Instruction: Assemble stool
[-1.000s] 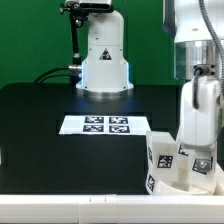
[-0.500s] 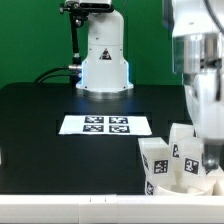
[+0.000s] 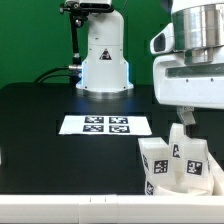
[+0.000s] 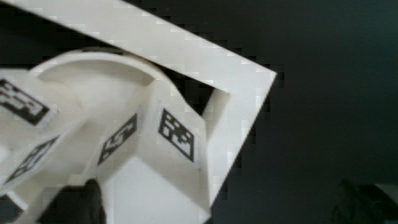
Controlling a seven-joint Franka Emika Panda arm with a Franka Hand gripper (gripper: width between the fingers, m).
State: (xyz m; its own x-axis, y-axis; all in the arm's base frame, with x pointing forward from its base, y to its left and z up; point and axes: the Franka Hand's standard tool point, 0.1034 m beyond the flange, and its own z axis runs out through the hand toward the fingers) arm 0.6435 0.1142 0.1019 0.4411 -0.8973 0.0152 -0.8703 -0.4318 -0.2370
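Observation:
The white stool stands upside down at the exterior view's lower right. Its round seat (image 3: 190, 187) lies on the black table and tagged legs (image 3: 157, 160) stick up from it. My gripper (image 3: 184, 118) hangs just above the right leg (image 3: 193, 150), apart from it. In the wrist view the seat (image 4: 89, 85) and a tagged leg (image 4: 169, 135) fill the left part of the frame. My gripper (image 4: 217, 205) is open: its two dark fingertips (image 4: 71, 200) stand wide apart, with the leg's white top between them and nothing held.
The marker board (image 3: 105, 124) lies on the black table mid-frame. The robot base (image 3: 104, 55) stands behind it. A white angled frame (image 4: 214, 60) borders the stool's corner, and a white rail (image 3: 70, 207) runs along the table's front edge.
My gripper was low down around the stool's right leg. It has let go and risen straight up above the stool. The stool shifted slightly a second ago and has stayed still since.

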